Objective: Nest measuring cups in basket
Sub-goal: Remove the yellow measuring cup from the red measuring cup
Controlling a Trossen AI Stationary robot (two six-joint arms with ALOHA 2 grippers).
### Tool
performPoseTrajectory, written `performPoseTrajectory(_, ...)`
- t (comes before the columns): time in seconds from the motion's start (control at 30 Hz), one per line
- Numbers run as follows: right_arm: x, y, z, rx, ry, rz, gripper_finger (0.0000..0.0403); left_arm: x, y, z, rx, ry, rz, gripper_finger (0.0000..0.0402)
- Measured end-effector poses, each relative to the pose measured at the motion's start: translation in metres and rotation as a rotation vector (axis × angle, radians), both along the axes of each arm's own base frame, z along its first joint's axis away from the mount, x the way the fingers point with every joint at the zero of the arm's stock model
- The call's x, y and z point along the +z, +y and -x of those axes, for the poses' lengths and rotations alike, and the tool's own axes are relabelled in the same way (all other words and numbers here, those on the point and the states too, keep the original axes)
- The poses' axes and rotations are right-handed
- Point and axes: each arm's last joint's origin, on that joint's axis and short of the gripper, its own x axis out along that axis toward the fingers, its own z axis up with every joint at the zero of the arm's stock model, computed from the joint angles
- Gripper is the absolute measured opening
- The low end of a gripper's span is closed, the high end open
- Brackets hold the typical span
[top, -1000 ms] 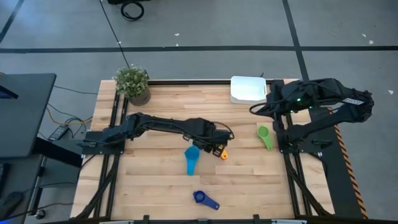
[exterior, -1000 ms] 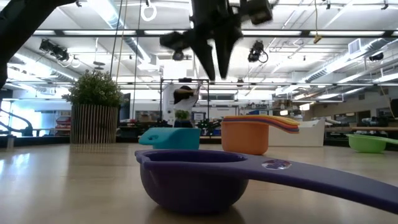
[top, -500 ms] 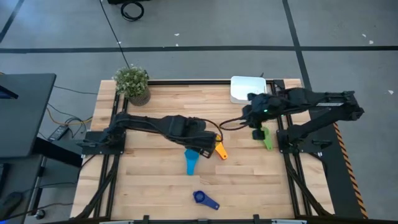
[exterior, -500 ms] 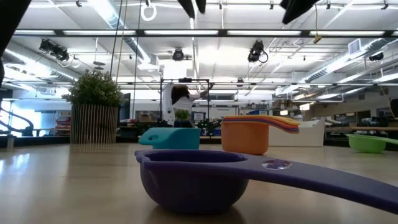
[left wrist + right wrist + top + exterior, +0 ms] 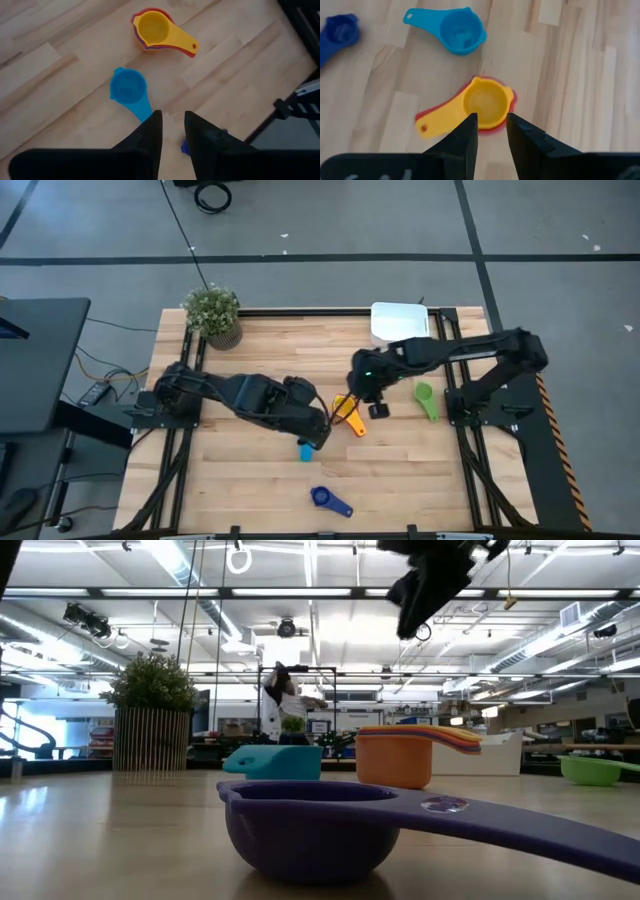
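— Where are the measuring cups right now?

— Scattered over the wooden table [image 5: 240,480]. A nested stack [image 5: 482,107] sits near the middle, yellow cup on top with red and orange rims showing beneath it. The light blue cup [image 5: 129,89] lies just beside that stack, apart from it, handle pointing away. The dark blue cup [image 5: 328,500] is alone near the front edge, well apart from the rest, and the green cup [image 5: 425,398] lies over on the right side.

— And the basket?

— The white basket [image 5: 400,322] sits at the table's far edge, right of centre. I cannot tell what is inside it. None of the cups I listed is in it.

— What is the right gripper doing?

— The right gripper [image 5: 491,134] hangs above the stack, with the yellow cup showing between its fingertips. Its jaws stand a narrow gap apart and hold nothing.

— The left one?

— The left gripper [image 5: 172,131] is over the table near the light blue cup's handle (in the overhead view it hides most of that cup). Its jaws are also parted by a narrow gap, nothing between them.

— Anything else around?

— A potted plant [image 5: 213,315] at the far left corner, and in the low view a person [image 5: 278,705] stands in the room beyond.
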Motion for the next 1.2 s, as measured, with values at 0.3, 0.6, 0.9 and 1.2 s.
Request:
performPoseTrajectory(0.3, -0.048, -0.015, -0.037, 0.046, 0.066, 0.031, 0.0110, 0.013, -0.017, 0.019, -0.004, -0.045, 0.030, 0.0089)
performPoseTrajectory(0.6, -0.093, -0.028, -0.056, 0.111, 0.174, 0.069, 0.0110, 0.017, -0.028, 0.027, 0.014, -0.061, 0.062, 0.0089)
performPoseTrajectory(0.9, -0.100, -0.030, -0.061, 0.147, 0.166, 0.092, 0.0103, 0.017, -0.028, 0.028, 0.026, -0.062, 0.061, 0.0089)
performPoseTrajectory(1.2, -0.098, -0.030, -0.061, 0.146, 0.150, 0.095, 0.0078, 0.017, -0.028, 0.028, 0.026, -0.061, 0.054, 0.0089)
